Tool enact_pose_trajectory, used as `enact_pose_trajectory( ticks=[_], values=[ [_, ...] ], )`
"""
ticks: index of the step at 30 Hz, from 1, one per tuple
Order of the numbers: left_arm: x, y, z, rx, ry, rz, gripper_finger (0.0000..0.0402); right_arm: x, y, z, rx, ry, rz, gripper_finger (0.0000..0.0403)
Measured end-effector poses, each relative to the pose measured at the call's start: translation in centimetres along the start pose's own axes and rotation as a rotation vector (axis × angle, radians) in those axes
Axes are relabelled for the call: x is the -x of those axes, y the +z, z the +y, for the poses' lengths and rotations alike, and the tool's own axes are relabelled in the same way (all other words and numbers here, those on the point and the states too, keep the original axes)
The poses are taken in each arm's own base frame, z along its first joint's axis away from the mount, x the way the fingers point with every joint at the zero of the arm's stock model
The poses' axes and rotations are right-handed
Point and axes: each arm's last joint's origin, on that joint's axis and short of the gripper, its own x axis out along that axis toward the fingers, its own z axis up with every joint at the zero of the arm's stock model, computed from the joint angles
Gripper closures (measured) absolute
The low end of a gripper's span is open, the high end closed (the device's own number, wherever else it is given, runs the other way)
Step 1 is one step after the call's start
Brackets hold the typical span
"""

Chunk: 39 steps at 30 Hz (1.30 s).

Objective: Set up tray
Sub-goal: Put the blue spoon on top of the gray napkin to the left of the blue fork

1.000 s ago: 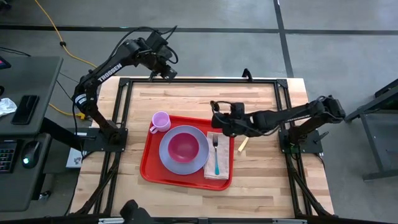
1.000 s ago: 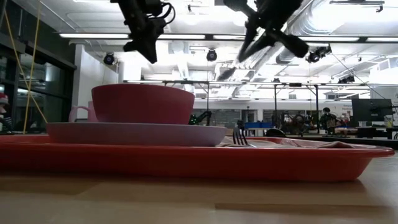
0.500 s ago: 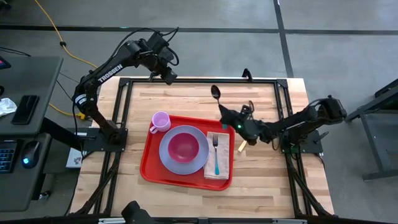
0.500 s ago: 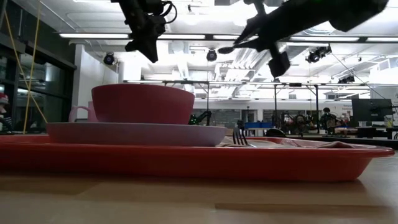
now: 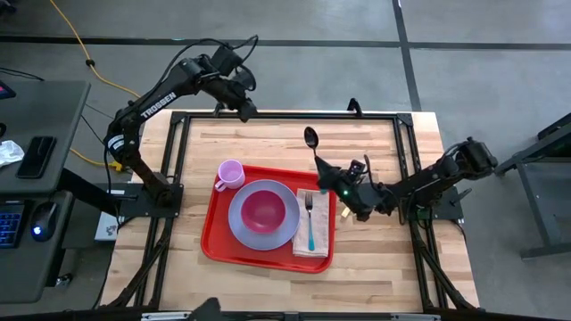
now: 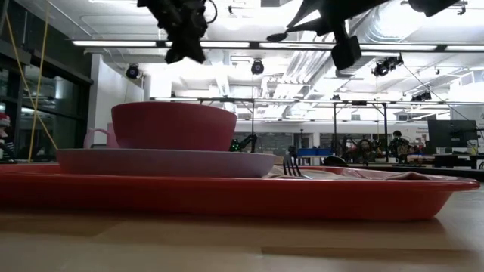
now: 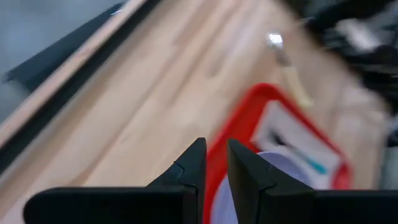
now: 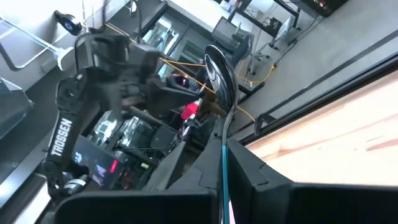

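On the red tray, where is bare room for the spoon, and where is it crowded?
On the tray, the bare red strip along its near edge, below the plate and napkin, is free. The napkin beside the fork has room. Crowded: the cup corner. The right gripper holds the spoon.

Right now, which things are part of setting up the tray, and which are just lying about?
Part of the job:
- red tray
- plate, bowl
- cup
- napkin, fork
- spoon in the right end effector

Just lying about:
- yellow-handled utensil beside the tray

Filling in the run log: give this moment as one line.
right gripper: shut on spoon, raised beside tray | left gripper: moving over table's far edge | on tray: cup, plate, bowl, napkin, fork
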Motion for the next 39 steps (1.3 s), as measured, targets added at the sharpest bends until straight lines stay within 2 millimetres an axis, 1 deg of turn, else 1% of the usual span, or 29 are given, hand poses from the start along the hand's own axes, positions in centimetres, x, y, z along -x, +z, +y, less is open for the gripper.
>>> enact_pose_trajectory(
  ticks=[4,10,15,20,22,24,26,30,35,39],
  values=[
    [-0.4,0.6,-1.5,-0.061,-0.130,-0.049,0.0309,-0.3,-0.4,0.2,0.006,0.000,0.001,0.0403],
    [-0.9,1.2,-3.0,-0.132,-0.186,-0.106,0.0309,-1.0,-0.2,0.2,0.002,0.033,0.015,0.0403],
    [-0.9,1.8,-3.4,-0.170,-0.286,-0.160,0.0309,-1.4,0.1,0.4,0.020,0.068,0.029,0.0403],
    [-1.2,2.1,-3.4,-0.171,-0.340,-0.165,0.0309,-1.7,0.3,0.6,0.023,0.099,0.036,0.0403],
    [-1.7,2.4,-3.8,-0.162,-0.380,-0.171,0.0309,-1.9,0.5,0.7,0.026,0.114,0.035,0.0403],
    [-2.6,2.5,-4.1,-0.149,-0.419,-0.150,0.0309,-2.2,0.8,0.8,0.034,0.132,0.027,0.0403],
    [-3.3,2.7,-4.7,-0.143,-0.448,-0.144,0.0309,-2.4,1.0,0.9,0.058,0.140,0.013,0.0403],
    [-4.2,2.9,-5.9,-0.124,-0.471,-0.146,0.0309,-2.8,1.3,0.8,0.094,0.132,-0.007,0.0403],
    [-4.0,3.6,-5.9,-0.073,-0.468,-0.203,0.0309,-3.2,1.8,0.9,0.126,0.137,-0.047,0.0403],
    [-4.0,3.7,-5.8,-0.018,-0.418,-0.212,0.0309,-3.3,2.6,1.5,0.152,0.192,-0.087,0.0403]
  ],
)
